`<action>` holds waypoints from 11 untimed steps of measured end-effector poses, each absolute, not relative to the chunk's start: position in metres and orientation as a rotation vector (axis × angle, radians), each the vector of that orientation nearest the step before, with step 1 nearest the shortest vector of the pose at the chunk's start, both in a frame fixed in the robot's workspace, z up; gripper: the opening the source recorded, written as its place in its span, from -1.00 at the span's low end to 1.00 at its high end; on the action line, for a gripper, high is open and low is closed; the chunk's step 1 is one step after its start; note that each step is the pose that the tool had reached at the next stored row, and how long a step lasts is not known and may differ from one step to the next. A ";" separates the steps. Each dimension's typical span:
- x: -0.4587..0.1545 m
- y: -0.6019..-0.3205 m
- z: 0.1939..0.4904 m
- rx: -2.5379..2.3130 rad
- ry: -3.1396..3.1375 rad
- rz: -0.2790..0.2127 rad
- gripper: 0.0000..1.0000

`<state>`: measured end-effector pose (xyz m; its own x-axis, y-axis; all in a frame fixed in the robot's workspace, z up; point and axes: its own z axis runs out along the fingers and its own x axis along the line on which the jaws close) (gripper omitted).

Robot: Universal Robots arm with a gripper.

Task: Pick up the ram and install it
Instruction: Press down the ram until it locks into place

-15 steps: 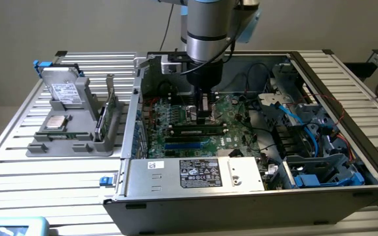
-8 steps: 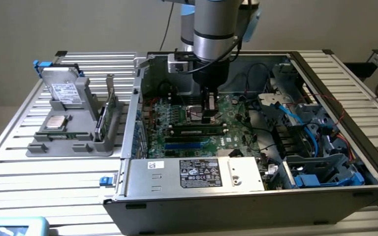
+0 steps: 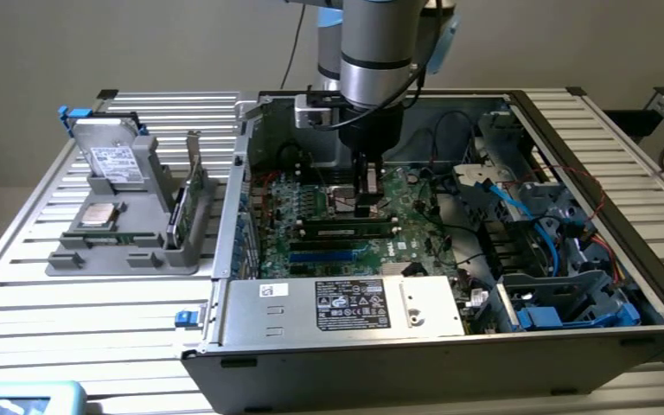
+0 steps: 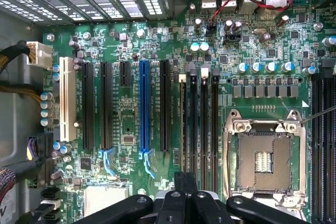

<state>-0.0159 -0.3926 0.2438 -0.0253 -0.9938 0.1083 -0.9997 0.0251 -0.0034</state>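
Note:
The ram (image 3: 349,231), a thin dark stick with a small white label, stands upright in a memory slot on the motherboard (image 3: 297,203) inside the open computer case. In the wrist view I see its narrow top edge (image 4: 182,124) running along the first of the black memory slots. My gripper (image 3: 365,210) hangs straight down over the middle of the stick, with its tip right at the stick's top edge. Its dark fingers (image 4: 180,182) are pressed together, shut, with nothing between them. Whether they touch the stick I cannot tell.
An empty processor socket (image 4: 262,161) lies beside the memory slots. The power supply (image 3: 344,303) sits at the case front, and blue and black cables (image 3: 517,203) fill the exterior view's right side. Outside the case, a grey fixture (image 3: 90,246) holds a drive (image 3: 113,160), a silver processor (image 3: 99,214) and a green expansion card (image 3: 194,199).

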 end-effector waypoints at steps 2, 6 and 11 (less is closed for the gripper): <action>-0.016 -0.393 0.244 2.139 -2.194 0.120 -0.79; -0.016 -0.393 0.244 2.125 -2.206 0.119 -0.79; -0.016 -0.393 0.244 2.056 -2.268 0.116 -0.79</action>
<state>-0.0159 -0.3926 0.2439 -0.0976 -0.9893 0.1085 -0.9952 0.0979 -0.0034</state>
